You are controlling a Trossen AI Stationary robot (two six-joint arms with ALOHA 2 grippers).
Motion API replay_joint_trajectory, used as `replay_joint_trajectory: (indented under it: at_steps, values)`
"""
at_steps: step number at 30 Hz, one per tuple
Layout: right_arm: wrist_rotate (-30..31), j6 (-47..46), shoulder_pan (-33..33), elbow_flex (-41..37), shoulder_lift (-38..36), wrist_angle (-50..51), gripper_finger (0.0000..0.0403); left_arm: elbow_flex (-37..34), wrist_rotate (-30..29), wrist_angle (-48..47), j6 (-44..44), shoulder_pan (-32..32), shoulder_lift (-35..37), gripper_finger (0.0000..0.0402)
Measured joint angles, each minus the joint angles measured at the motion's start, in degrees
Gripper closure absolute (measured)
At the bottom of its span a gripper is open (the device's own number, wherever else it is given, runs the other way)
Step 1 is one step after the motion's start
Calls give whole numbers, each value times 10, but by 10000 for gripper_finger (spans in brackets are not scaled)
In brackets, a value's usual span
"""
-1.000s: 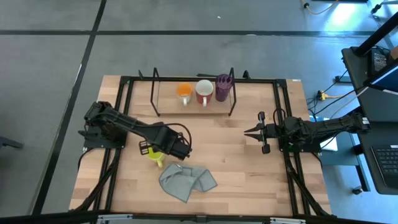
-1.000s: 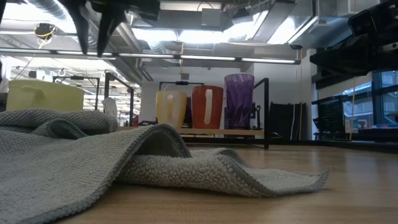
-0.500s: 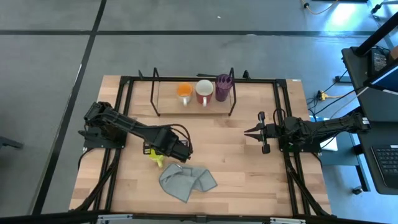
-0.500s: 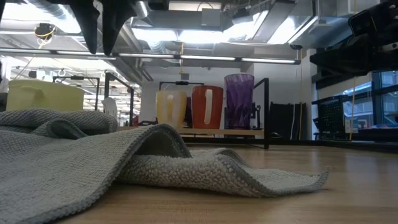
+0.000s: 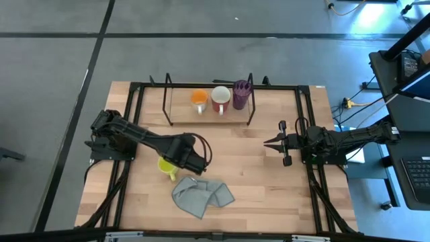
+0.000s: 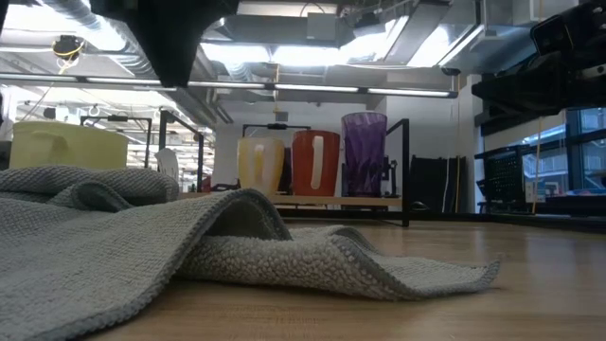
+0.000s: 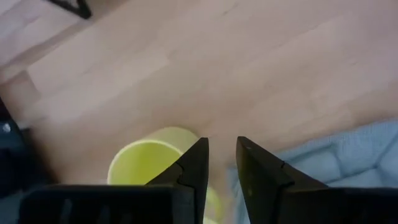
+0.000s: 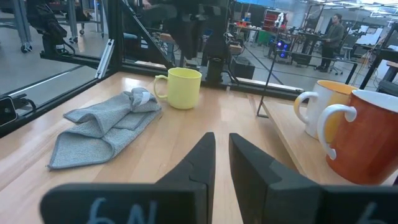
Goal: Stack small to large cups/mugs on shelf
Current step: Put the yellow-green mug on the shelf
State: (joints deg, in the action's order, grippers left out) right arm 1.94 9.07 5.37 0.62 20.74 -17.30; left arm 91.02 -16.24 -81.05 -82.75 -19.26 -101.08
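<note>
left gripper (image 5: 180, 168) hovers over the left-centre of the wooden table (image 5: 255, 168), right above the small yellow mug (image 5: 166, 165); in the left wrist view its fingers (image 7: 194, 165) are nearly together with only a thin gap, the mug's rim (image 7: 144, 163) sitting beside and below them, nothing clamped. yellow mug stands upright on the table, not on the shelf, just beside the crumpled grey cloth (image 5: 200, 195), which lies toward the near edge; in the low view the cloth (image 6: 237, 246) fills the foreground and the mug (image 6: 66, 147) shows behind its left end. at the far side, the black wire shelf (image 5: 209, 115) carries three vessels in a row: orange-and-white mug (image 5: 199, 99), then red mug with white inside (image 5: 220, 98), then purple tumbler (image 5: 242, 93), all upright and close together, with free space on the shelf to the left of the orange-and-white mug. right gripper (image 5: 274, 142) waits low over the right side of the table, well apart from the shelf and mugs, fingers drawn almost closed on nothing in the right wrist view (image 8: 221, 163).
</note>
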Motion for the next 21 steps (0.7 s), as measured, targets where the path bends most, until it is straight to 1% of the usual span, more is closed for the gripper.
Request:
replay_joint_trajectory:
  at_steps: [4,11,14,17,21]
  values:
    - [0,0,0,0,0,0,353,0,-34,30,7,2,0,325]
    - [0,0,0,0,0,0,353,0,-42,82,9,2,0,322]
    - [0,0,0,0,0,0,353,0,-52,87,9,9,0,322]
    - [0,0,0,0,0,0,353,0,-22,85,-15,15,0,322]
    - [0,0,0,0,0,0,353,0,2,79,-40,-1,0,321]
